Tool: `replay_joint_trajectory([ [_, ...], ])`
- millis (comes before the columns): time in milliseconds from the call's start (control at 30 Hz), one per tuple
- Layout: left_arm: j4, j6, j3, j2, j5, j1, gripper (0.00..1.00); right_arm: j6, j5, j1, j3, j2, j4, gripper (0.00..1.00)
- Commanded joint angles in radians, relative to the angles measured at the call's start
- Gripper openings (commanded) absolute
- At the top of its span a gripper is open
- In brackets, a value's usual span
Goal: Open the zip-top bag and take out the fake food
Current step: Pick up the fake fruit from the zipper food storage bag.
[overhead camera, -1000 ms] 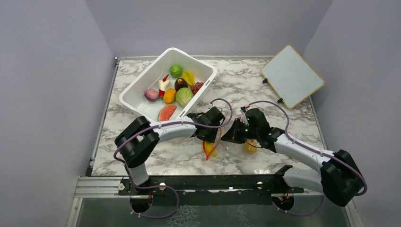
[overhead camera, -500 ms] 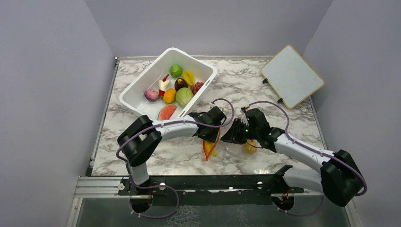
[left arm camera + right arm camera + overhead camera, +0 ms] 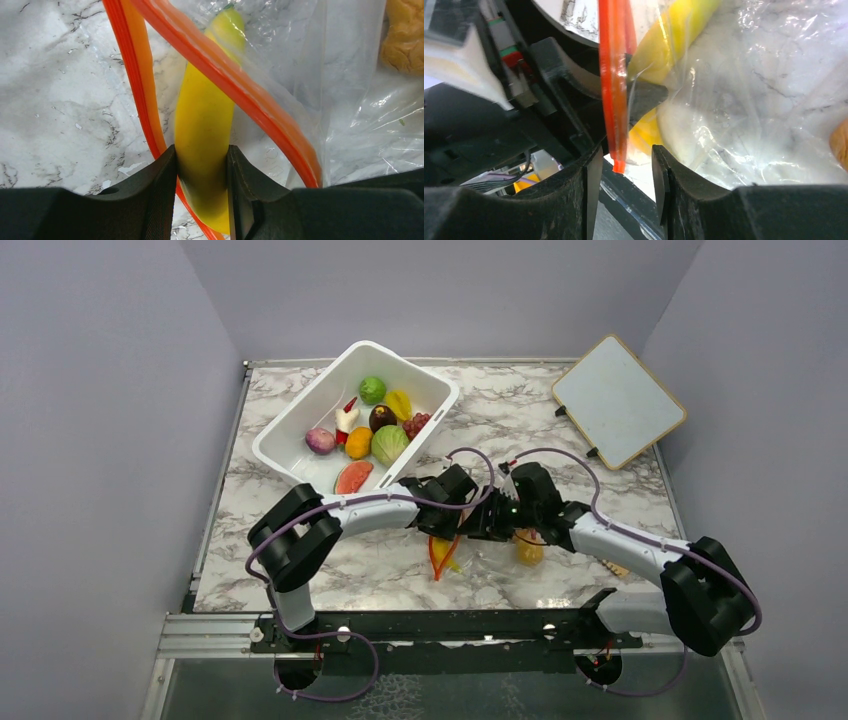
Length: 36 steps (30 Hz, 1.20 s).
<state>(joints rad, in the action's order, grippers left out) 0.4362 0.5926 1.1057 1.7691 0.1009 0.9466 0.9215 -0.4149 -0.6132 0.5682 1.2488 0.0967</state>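
Top view: you see left arm (image 3: 370,508) and right arm (image 3: 620,540) meeting mid-table (image 3: 300,570) over clear bag (image 3: 487,560). Banana (image 3: 440,558) at bag's left end, orange fruit (image 3: 528,550) at right end. White tub (image 3: 300,420) of toy food further back, apart from bag.

Left wrist view: left claw (image 3: 202,160) partly closed, fingers pressed on both sides of banana. Red zip strip (image 3: 235,85) crosses over banana.

Right wrist view: right claw (image 3: 621,160) jaws apart. Note zip strip end hangs between them with gap showing, nothing clamped.
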Motion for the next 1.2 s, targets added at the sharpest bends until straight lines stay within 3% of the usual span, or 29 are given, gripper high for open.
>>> replay_joint_trajectory([
  [0,0.012,0.002,-0.007,-0.028,0.029,0.007,0.00,-0.024,-0.035,0.000,0.037,0.053,-0.035,0.42],
  [233,0.007,0.003,-0.013,-0.062,0.048,0.006,0.00,-0.005,0.031,0.000,0.012,0.049,-0.006,0.17],
  [367,-0.003,-0.018,-0.018,-0.106,0.064,0.007,0.00,0.000,0.047,0.000,-0.003,0.020,0.005,0.11],
  [833,0.045,-0.106,0.010,-0.177,0.084,0.006,0.00,-0.004,0.102,0.000,0.003,-0.015,0.076,0.05],
  [1167,0.361,-0.344,0.208,-0.107,0.110,0.007,0.00,-0.005,0.104,0.000,0.003,-0.011,0.082,0.05],
])
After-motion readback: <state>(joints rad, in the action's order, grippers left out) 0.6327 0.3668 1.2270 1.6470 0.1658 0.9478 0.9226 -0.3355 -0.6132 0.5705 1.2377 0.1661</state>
